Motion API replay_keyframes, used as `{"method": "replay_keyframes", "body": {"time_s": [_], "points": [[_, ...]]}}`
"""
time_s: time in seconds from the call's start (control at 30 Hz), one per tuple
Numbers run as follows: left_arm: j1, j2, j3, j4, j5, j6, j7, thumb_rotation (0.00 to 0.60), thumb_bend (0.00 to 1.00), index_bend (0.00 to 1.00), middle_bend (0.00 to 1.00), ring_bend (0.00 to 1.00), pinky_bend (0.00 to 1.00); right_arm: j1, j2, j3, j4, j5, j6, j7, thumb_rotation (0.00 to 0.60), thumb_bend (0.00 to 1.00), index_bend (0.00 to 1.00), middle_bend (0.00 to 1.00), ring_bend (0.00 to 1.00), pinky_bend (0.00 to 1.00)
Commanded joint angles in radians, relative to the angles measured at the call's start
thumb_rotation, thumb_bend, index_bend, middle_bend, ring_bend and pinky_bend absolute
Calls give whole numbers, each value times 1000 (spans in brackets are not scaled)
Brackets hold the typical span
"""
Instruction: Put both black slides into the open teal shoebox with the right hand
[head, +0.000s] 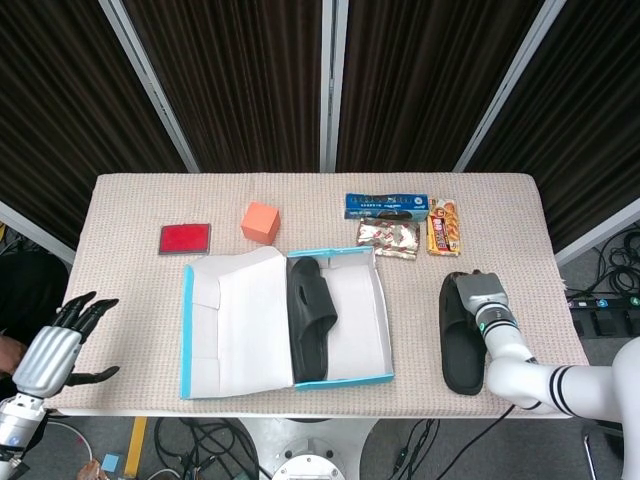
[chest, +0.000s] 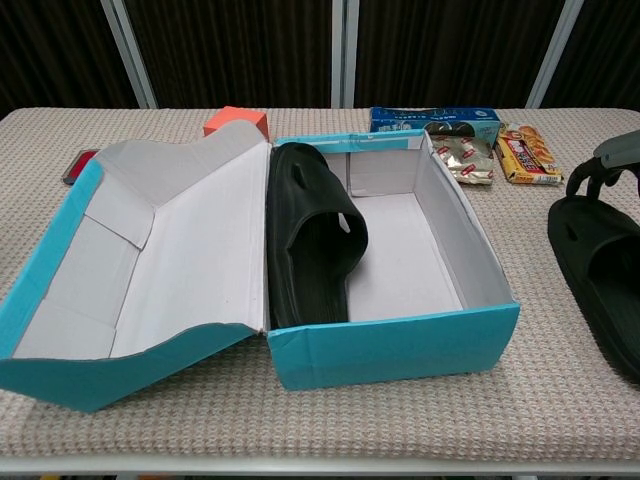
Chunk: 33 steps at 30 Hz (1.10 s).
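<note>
Head view, right robot hand over slide

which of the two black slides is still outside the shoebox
The slide lying flat on the table right of the teal shoebox, under the right hand. The other slide leans inside the box.

Two black slides: one inside the teal shoebox, one right of it. Behind the shoebox lie three snack packets, one orange block and one red pad.

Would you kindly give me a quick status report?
Right hand over second slide, grip unclear. Left hand open, off table. First slide in shoebox. Path clear.
</note>
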Motion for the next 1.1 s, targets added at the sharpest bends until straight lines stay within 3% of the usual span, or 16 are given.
{"method": "replay_keyframes", "body": {"time_s": [0.03, 0.6, 0.87, 1.1], "points": [[-2, -2, 0, 0, 0, -3, 1, 600, 0, 108, 146, 12, 89, 0, -6, 3, 7, 11, -1, -10, 600, 25, 148, 180, 98, 259], [4, -5, 7, 12, -1, 0, -9, 600, 0, 108, 146, 12, 89, -11, -35, 17, 30, 50, 17, -60, 600, 26, 224, 233, 153, 310], [3, -7, 8, 15, 1, -2, -9, 600, 0, 108, 147, 12, 89, -34, -59, 46, 41, 52, 74, -65, 600, 64, 316, 304, 246, 460], [-15, -8, -9, -24, -25, -32, 28, 600, 0, 108, 146, 12, 89, -59, -67, 81, 51, 32, 89, -59, 600, 83, 379, 355, 304, 522]]}}
